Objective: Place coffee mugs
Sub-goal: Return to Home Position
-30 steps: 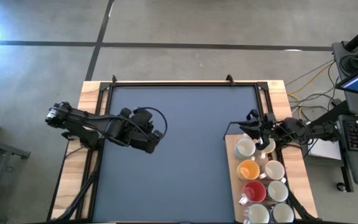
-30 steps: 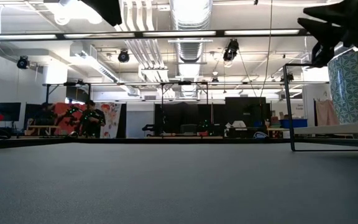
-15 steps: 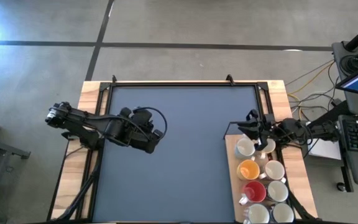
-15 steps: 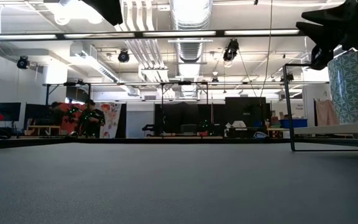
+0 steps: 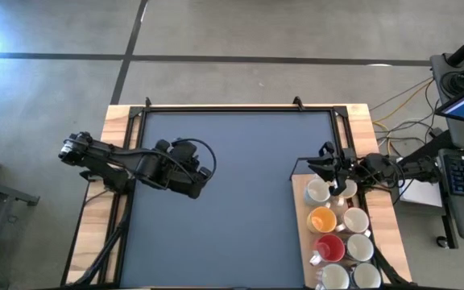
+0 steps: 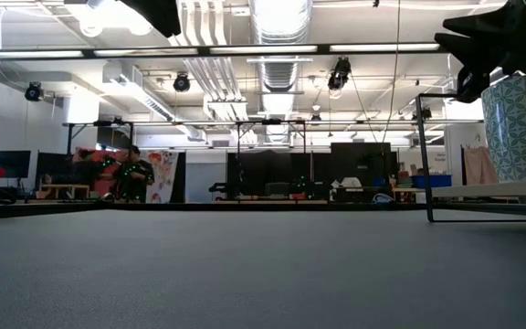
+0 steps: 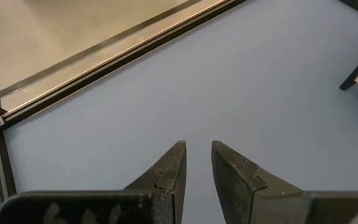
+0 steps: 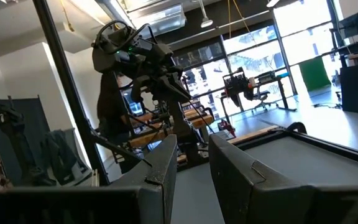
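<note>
Item: coffee mugs (image 5: 322, 218), eight counted: one orange, one red, six white or pale. They stand in two rows on the shelf (image 5: 300, 242), the first pair directly beneath the right claw (image 5: 322, 161), one partly hidden by it. Both claws are part open and empty, the left claw (image 5: 203, 179) well apart over bare tabletop (image 5: 248, 145). Step, as judged: placing finished, arms due home. The next move calls for lifting the right claw clear of the rims.

- Left of the shelf (image 5: 300, 213), the blue mat (image 5: 240, 201) lies bare as far as the left gripper (image 5: 206, 180), well apart from it;
- on the shelf, coffee mugs (image 5: 322, 219) crowd two rows; only a thin bare strip runs along its mat-side edge;
- a black frame post (image 6: 421, 155) stands upright at that edge; the right gripper (image 5: 316, 164) hangs over the shelf's far end.
</note>
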Robot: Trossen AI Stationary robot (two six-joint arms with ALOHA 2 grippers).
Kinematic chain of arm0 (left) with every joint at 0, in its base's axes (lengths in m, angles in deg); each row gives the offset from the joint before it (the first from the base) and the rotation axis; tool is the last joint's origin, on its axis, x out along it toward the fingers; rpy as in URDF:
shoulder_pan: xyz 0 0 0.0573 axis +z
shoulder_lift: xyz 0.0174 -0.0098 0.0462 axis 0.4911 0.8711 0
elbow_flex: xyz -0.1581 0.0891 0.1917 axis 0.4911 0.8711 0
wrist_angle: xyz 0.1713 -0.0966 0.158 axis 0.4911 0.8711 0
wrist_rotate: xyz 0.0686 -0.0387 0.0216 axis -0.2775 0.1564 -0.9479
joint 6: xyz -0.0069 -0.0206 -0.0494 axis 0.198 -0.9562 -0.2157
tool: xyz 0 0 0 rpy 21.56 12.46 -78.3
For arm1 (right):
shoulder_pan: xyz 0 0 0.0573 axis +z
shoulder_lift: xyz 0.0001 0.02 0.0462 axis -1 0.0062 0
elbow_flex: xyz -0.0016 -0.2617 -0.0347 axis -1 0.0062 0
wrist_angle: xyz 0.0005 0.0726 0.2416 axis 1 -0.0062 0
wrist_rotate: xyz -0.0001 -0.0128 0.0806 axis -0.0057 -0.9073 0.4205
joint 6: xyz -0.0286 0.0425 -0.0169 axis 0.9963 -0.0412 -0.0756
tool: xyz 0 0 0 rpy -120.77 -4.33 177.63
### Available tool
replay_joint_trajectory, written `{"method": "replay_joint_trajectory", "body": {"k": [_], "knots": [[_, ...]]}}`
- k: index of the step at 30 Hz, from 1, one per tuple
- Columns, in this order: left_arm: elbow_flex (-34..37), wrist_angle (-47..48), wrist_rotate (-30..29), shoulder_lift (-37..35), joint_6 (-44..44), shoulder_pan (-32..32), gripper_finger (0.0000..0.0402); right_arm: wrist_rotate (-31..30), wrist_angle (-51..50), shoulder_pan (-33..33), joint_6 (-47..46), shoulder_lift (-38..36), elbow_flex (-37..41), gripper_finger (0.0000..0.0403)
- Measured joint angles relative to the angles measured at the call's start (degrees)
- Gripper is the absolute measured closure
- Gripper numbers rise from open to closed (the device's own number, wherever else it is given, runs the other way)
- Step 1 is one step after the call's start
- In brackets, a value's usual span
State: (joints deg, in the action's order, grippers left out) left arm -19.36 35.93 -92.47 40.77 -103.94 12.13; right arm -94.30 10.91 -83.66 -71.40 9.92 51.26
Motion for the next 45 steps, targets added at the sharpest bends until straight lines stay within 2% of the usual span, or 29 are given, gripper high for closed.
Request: {"method": "replay_joint_trajectory", "body": {"k": [5, 17, 21, 24, 27, 30, 33, 36, 45], "knots": [[0.00, -0.01, -0.72, 0.00, 0.48, 0.00, 0.0342, 0.00, 0.00, 0.00, -0.03, 0.00, 0.00, 0.0321], [0.00, -0.54, -1.51, 0.19, 8.81, 2.14, 0.0342, -0.02, 0.01, 0.00, -0.17, 0.00, 0.02, 0.0321], [0.09, -2.94, -1.50, 0.41, 13.78, 3.91, 0.0342, 1.72, -5.43, -1.93, 1.77, 0.86, -0.38, 0.0321], [0.13, -5.67, -1.40, 0.53, 18.81, 5.07, 0.0342, 2.98, -8.09, -2.21, 10.45, 1.90, -0.48, 0.0321], [0.13, -8.77, -1.25, 0.70, 24.28, 5.86, 0.0342, 1.76, -8.53, -2.35, 26.66, 2.28, -0.02, 0.0321], [0.40, -13.12, -0.92, 0.72, 32.39, 6.70, 0.0342, 2.40, -8.34, -2.27, 39.10, 2.27, -0.74, 0.0321], [0.90, -17.69, -1.00, 0.64, 40.35, 7.60, 0.0342, 2.56, -7.56, -2.27, 45.66, 2.29, -1.33, 0.0321], [2.26, -16.59, -1.93, -1.56, 41.71, 7.93, 0.0342, 2.67, -7.28, -2.27, 46.22, 2.29, -1.44, 0.0321], [7.05, -16.82, -1.76, -7.98, 47.76, 11.68, 0.0342, 3.01, -7.28, -2.27, 39.02, 2.29, -1.46, 0.0321]]}}
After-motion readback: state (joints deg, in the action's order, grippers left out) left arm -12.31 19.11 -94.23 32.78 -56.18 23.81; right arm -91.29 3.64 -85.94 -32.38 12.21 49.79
